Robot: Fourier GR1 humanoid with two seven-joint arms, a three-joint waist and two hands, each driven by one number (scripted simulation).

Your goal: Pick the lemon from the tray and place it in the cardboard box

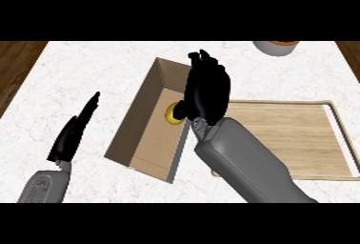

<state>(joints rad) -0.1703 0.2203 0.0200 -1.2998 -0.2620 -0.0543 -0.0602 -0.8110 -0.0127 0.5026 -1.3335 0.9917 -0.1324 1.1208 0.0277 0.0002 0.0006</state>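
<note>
Yellow lemon (171, 113) inside cardboard box (141, 143)

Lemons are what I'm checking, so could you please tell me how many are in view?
1. The lemon shows inside the cardboard box, partly hidden by the right hand. Others could be hidden behind that hand.

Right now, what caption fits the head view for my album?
Right black hand over the open brown cardboard box, yellow lemon inside.

Matt brown cardboard box (144, 128), pale grained wooden tray (295, 138), white veined marble-look counter (84, 71), smooth grey forearms, matt black hands.
</note>
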